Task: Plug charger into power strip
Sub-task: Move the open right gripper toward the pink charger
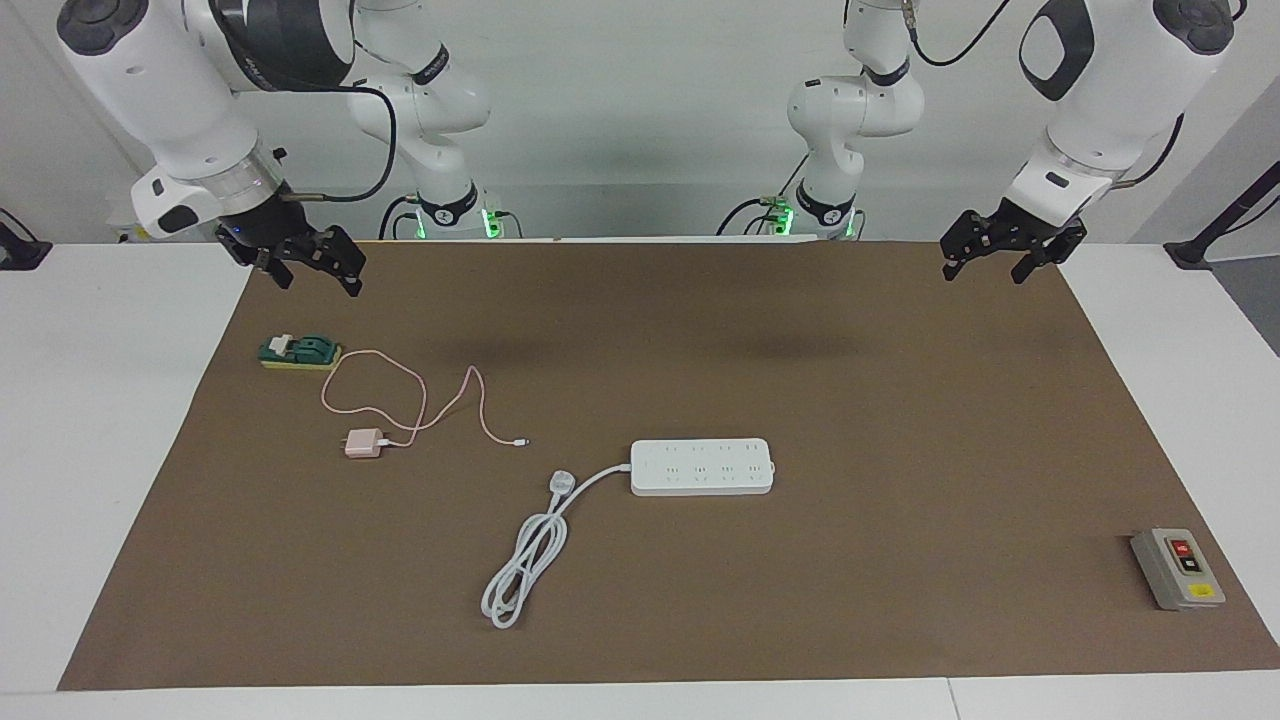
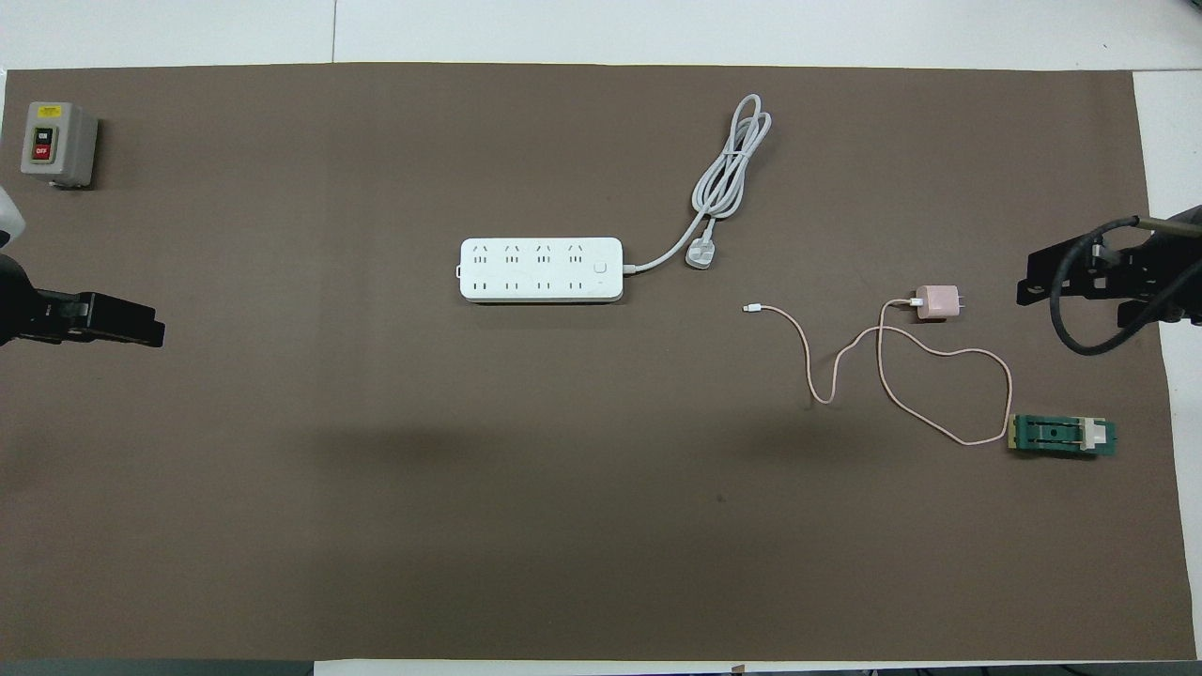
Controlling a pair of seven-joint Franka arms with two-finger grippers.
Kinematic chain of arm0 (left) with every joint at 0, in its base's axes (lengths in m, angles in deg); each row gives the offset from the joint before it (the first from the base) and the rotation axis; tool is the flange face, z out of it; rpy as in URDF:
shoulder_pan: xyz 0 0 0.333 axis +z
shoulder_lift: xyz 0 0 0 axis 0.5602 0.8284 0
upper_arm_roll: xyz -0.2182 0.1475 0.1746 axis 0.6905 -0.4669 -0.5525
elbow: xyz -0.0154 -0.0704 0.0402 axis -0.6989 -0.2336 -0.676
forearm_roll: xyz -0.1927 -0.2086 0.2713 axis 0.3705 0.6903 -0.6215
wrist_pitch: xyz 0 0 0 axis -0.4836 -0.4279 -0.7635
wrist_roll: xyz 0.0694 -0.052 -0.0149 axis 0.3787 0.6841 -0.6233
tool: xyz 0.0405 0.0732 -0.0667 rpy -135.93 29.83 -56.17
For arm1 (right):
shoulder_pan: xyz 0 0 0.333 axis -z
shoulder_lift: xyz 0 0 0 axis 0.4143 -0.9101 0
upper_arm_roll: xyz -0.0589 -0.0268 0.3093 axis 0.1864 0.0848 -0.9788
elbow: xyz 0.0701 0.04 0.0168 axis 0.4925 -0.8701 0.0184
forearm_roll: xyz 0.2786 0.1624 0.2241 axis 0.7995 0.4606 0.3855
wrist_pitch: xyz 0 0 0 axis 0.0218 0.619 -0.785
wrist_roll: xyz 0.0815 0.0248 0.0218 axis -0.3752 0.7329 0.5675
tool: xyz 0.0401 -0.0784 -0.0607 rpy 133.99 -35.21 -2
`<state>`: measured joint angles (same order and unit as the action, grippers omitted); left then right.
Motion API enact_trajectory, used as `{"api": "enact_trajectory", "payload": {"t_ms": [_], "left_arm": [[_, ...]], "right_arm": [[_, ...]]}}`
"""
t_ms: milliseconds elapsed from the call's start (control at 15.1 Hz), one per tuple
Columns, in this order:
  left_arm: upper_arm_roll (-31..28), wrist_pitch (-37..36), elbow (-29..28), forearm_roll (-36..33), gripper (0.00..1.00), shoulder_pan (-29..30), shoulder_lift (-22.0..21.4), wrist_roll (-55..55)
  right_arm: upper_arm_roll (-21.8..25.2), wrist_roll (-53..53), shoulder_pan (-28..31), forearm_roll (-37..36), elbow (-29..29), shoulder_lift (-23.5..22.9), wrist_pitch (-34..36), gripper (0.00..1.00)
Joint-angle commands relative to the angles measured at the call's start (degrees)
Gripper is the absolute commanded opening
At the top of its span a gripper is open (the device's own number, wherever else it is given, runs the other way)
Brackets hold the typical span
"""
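While charger [image 1: 363, 443] lies unplugged | facing view alone shows right gripper [image 1: 306, 262] spread wide, left gripper [image 1: 1000, 255] likewise.

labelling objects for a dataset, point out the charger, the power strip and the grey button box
charger [image 1: 363, 443], facing view, on the pink cube body.
power strip [image 1: 702, 467], facing view, middle of its white top face.
grey button box [image 1: 1177, 569], facing view, on its top face by the buttons.
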<state>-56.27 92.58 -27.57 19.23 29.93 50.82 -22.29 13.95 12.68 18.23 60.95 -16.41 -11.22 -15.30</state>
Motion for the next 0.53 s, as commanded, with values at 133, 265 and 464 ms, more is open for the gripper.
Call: {"api": "enact_trajectory", "payload": {"t_ms": [133,265,464], "left_arm": [[-0.5,0.9,-1.8,0.9,1.0,-0.3,-1.6,0.4],[-0.5,0.9,-1.8,0.9,1.0,-0.3,-1.6,0.4],[-0.5,0.9,-1.8,0.9,1.0,-0.3,-1.6,0.4]], "right_arm": [[0.0,-13.6,0.1,1.1,-0.9,-1.0,-1.7,1.0],[0.5,-18.4,0.2,1.1,-0.9,-1.5,-3.2,1.0],[1.2,-24.1,1.1,4.1,0.0,-4.5,-3.6,1.0]]}}
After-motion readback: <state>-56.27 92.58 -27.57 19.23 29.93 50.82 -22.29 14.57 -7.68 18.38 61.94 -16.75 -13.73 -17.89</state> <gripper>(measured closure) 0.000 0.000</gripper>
